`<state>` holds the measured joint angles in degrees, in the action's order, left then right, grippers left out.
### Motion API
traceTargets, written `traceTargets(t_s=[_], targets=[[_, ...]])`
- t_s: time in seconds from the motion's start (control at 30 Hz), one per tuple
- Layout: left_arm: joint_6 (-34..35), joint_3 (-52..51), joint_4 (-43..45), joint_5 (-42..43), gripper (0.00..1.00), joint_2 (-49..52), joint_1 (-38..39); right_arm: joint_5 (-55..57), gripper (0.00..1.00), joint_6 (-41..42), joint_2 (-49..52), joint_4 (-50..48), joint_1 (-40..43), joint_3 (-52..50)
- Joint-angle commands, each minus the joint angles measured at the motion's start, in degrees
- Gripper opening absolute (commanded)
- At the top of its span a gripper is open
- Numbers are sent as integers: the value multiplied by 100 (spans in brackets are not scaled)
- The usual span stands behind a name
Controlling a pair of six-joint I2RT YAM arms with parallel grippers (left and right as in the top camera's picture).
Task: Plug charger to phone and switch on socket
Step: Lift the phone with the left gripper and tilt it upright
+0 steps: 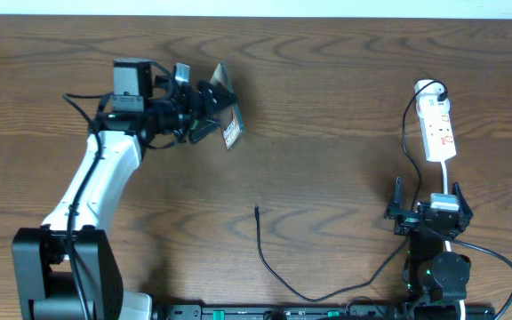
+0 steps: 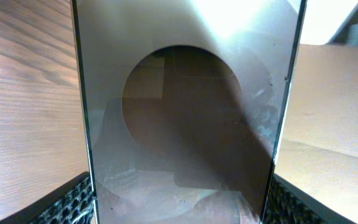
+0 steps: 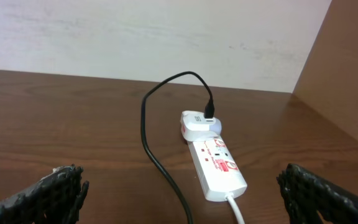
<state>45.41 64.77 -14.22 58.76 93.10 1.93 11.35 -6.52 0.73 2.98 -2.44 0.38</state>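
The phone (image 2: pixel 185 112) — ends cut off, seemingly raised — sits pinched in the left gripper (image 1: pixel 209 111); the right gripper (image 3: pixel 188 190) stands spread wide.

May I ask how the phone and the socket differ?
The phone is dark, the socket white. The phone is held tilted in the left gripper; the socket lies flat on the table. The socket has the charger plugged in; the phone does not. Both are slim rectangles.

Even, soft light covers the wooden worktop (image 1: pixel 327 89), throwing only faint shadows. In the left wrist view the phone (image 2: pixel 185 124) fills the lens, blurred and washed by glare at its top. The right wrist's fingers (image 3: pixel 48 193) sit soft-focused in the lower corners.
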Motion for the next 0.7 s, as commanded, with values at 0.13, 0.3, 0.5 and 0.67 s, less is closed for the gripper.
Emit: traceTargets(t_s=[0.13,0.3,0.5,0.67], targets=[[1532,190,323,1462,7,-160,-450,11,99,-39,-17,24,-24,-7],[1497,190,328,1543,7,-160,-492,11,99,-39,-17,24,-24,-7],[1493,190,343,1611,7,-160,-492,9,99,-39,-17,24,-24,-7],[1801,190,586,1891,7,-160,-492,9,99,-39,-17,24,-24,-7]])
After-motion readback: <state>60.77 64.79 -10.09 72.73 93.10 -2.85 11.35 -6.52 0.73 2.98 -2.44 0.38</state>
